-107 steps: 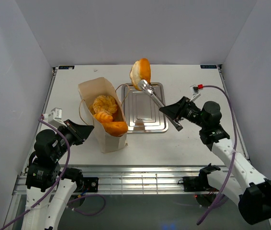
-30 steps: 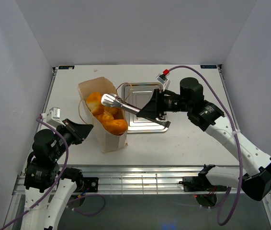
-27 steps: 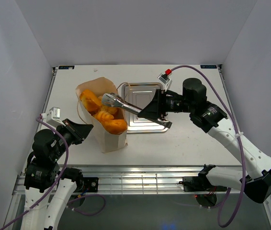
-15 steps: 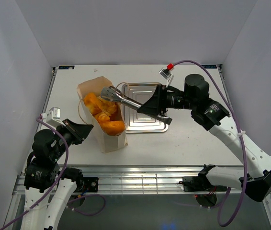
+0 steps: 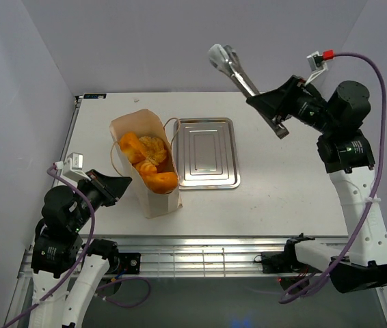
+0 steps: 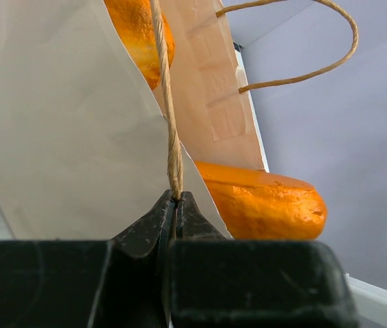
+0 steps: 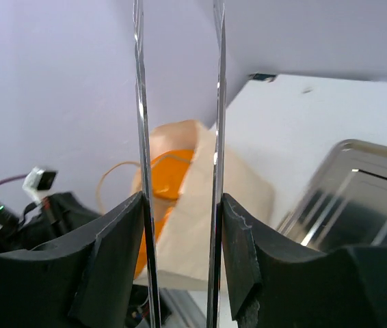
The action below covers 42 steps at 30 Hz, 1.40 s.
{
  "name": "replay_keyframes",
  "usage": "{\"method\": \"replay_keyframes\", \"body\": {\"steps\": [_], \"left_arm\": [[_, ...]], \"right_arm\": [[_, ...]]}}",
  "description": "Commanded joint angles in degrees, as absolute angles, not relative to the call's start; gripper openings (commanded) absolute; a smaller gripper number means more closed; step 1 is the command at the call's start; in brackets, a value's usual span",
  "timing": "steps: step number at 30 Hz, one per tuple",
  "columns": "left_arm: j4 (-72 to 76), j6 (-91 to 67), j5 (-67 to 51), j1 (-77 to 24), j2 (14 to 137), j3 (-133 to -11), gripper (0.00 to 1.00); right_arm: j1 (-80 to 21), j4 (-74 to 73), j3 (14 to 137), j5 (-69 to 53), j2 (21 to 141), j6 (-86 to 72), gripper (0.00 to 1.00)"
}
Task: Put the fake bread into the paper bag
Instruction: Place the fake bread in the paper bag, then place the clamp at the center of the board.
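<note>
The paper bag (image 5: pixel 155 199) stands open left of centre, with several pieces of fake bread (image 5: pixel 144 152) inside and a long loaf (image 5: pixel 161 181) poking over its near rim. My left gripper (image 5: pixel 121 183) is shut on the bag's cord handle (image 6: pixel 170 123); the bag wall (image 6: pixel 63 123) and the loaf (image 6: pixel 262 205) fill the left wrist view. My right gripper (image 5: pixel 276 115) is raised high at the back right, part open with metal tongs (image 5: pixel 229 63) between its fingers. The tongs' blades (image 7: pixel 139 137) stand apart and hold nothing. The bag (image 7: pixel 210 198) shows far below them.
A silver metal tray (image 5: pixel 207 183) lies right of the bag with nothing on it; it also shows in the right wrist view (image 7: pixel 357 198). White walls enclose the table on three sides.
My right arm has drawn the tongs out of the bag and swung them up to the back right. The bread they carried now lies in the bag. The left arm has held still.
</note>
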State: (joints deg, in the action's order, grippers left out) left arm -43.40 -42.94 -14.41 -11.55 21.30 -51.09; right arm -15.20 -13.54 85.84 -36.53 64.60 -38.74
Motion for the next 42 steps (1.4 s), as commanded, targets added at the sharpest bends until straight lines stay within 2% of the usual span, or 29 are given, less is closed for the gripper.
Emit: {"method": "replay_keyframes", "body": {"steps": [1,3,7,14,20,27,32,42], "left_arm": [[-44.12,-42.72,-15.12,-11.78,21.8,-52.91,0.01],[-44.03,-42.8,-15.47,-11.78,21.88,-53.09,0.01],[-43.95,-42.8,-16.0,-11.86,21.71,-53.17,0.01],[-43.95,-42.45,-16.61,-11.78,21.71,-53.09,0.02],[-43.07,-42.54,-17.49,-11.87,21.53,-51.59,0.02],[-42.36,-42.89,-18.02,-11.87,21.09,-50.27,0.02],[-42.63,-42.98,-17.93,-11.78,20.92,-51.15,0.02],[-44.21,-42.63,-16.7,-11.87,22.94,-56.33,0.02]], "right_arm": [[-4.62,-11.86,85.18,-38.84,64.77,-37.62,0.53],[3.2,-11.69,79.23,-39.37,65.56,-37.62,0.53],[10.79,-11.52,67.46,-34.56,66.71,-34.56,0.52],[12.48,-6.97,51.61,-13.39,69.35,-26.73,0.52],[12.31,5.7,39.04,-11.34,68.82,-27.25,0.51],[8.45,11.86,36.56,-10.11,72.15,-24.79,0.51],[4.66,7.22,40.07,-4.24,77.69,-23.56,0.52],[1.23,0.09,43.5,-0.26,85.42,-20.75,0.58]]}}
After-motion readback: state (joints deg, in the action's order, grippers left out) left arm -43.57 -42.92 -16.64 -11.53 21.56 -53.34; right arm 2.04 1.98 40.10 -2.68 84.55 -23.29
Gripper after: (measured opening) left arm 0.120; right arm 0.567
